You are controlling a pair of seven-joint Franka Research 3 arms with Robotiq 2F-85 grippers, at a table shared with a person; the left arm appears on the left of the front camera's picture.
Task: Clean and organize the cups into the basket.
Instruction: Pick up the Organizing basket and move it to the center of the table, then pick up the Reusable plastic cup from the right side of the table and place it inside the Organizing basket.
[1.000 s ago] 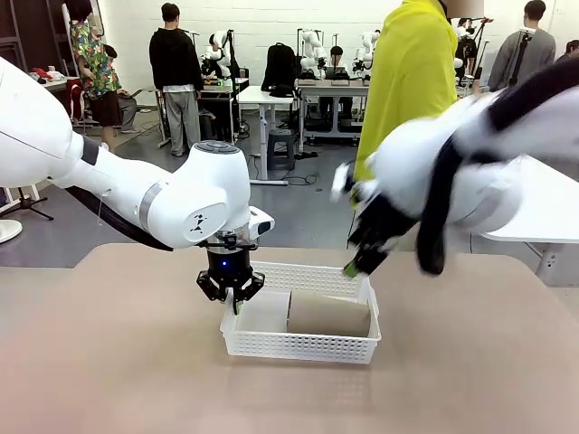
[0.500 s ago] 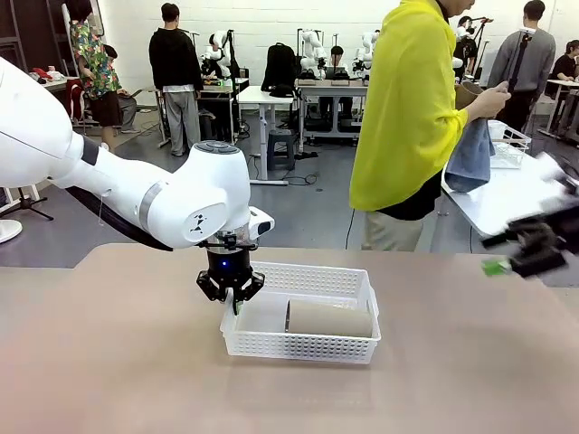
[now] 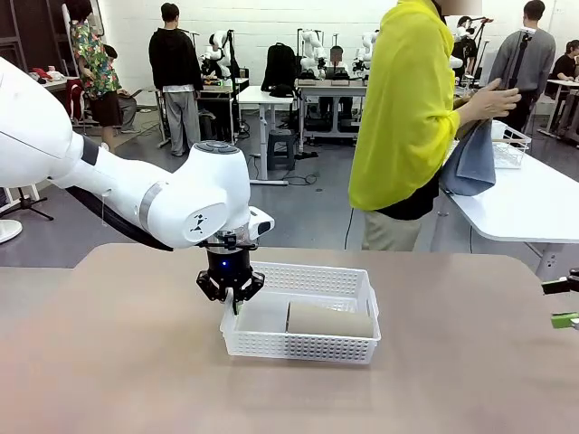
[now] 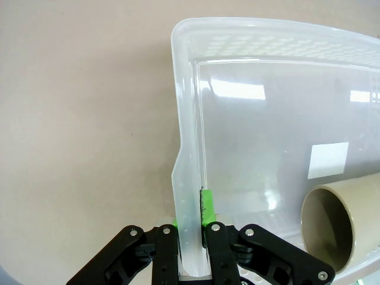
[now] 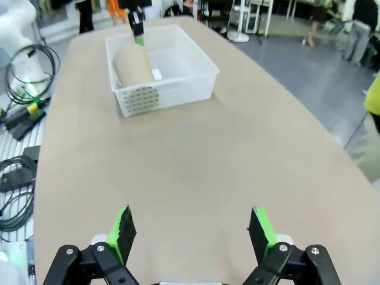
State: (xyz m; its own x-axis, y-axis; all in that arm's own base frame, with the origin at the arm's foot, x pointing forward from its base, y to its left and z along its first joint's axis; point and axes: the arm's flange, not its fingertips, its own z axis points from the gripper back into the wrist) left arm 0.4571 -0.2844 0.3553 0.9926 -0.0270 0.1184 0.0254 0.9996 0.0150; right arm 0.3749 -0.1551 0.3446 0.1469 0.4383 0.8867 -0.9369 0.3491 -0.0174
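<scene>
White perforated basket (image 3: 298, 349) holds a taupe cup (image 3: 330, 319); left pincer (image 3: 236, 306) clamps its wall, right pincer (image 5: 193, 228) gapes.

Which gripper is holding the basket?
The left gripper, shut on an end wall of the basket; the right gripper hangs open over the table.

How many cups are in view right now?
1: a taupe-brown cup lying on its side in the basket, toward its right end. The person's cloth may hide another.
</scene>
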